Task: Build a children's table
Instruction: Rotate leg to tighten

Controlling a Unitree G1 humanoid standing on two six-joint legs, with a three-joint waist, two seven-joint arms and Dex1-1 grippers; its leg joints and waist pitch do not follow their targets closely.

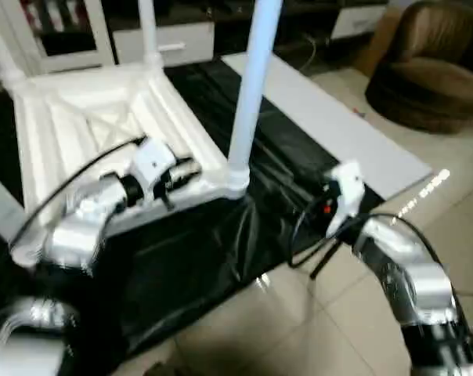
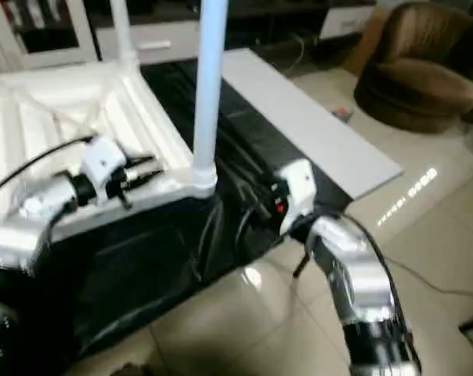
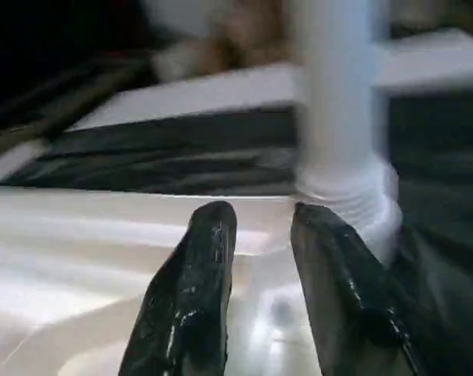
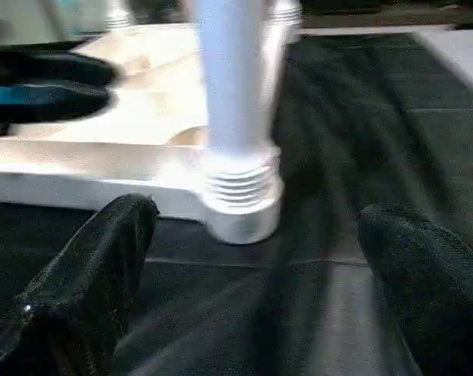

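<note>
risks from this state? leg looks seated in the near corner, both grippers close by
1. The left gripper hovers over the tabletop's rim right beside the upright leg; a sideways swing could knock the leg askew in its corner socket.
2. The right gripper is open with the socket ahead; advancing could shove the upturned tabletop across the slick black sheet.

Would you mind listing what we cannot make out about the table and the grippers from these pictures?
- Near leg: its top end is cut off by the upper edge of both eye views.
- Table top: its left part runs past the edge of the right eye view.
- Near corner socket: how deeply the leg is screwed in is unclear; the threads are blurred.
- Right gripper: in the eye views its fingers are hard to make out against the black sheet.
</note>
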